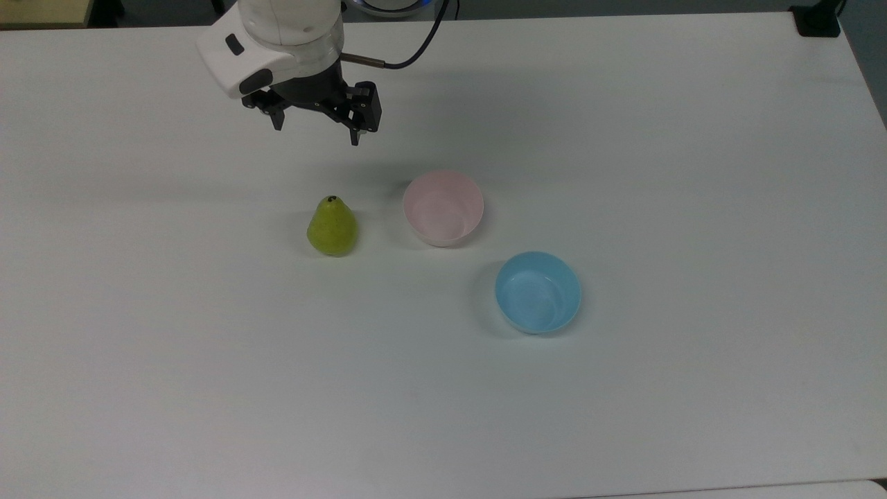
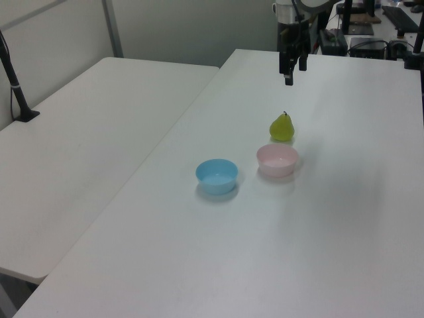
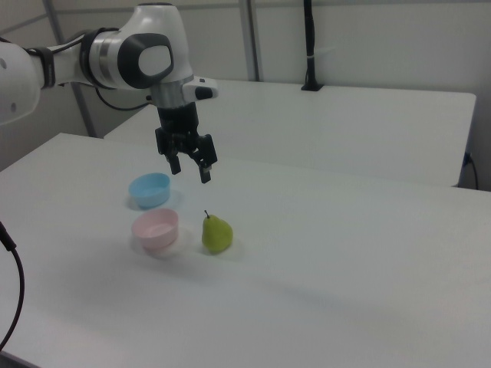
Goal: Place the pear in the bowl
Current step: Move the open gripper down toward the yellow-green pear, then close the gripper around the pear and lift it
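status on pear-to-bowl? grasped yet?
Done: nothing yet. The pear stands upright on the table, beside the empty pink bowl and not touching it. In hand: nothing; the gripper hangs open above the table, apart from the pear. Left: descend, grasp, lift, release in the pink bowl, not the blue bowl.
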Controlling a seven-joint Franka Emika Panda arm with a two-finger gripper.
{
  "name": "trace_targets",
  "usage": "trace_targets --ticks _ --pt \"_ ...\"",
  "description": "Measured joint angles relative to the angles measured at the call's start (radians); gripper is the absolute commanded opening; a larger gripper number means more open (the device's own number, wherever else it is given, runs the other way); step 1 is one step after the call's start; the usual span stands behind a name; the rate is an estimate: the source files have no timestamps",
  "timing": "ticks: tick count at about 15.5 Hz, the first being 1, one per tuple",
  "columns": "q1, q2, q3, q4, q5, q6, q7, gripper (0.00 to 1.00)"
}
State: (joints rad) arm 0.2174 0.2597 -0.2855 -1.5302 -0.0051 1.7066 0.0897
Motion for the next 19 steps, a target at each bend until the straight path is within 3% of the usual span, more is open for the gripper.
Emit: trace_targets --ticks 13,19 --pt "-0.016 -0.012 0.000 -0.006 0.000 0.000 -0.051 1.00" --pt "-0.015 0.088 0.002 -0.021 0.025 0.068 -0.126 1.00"
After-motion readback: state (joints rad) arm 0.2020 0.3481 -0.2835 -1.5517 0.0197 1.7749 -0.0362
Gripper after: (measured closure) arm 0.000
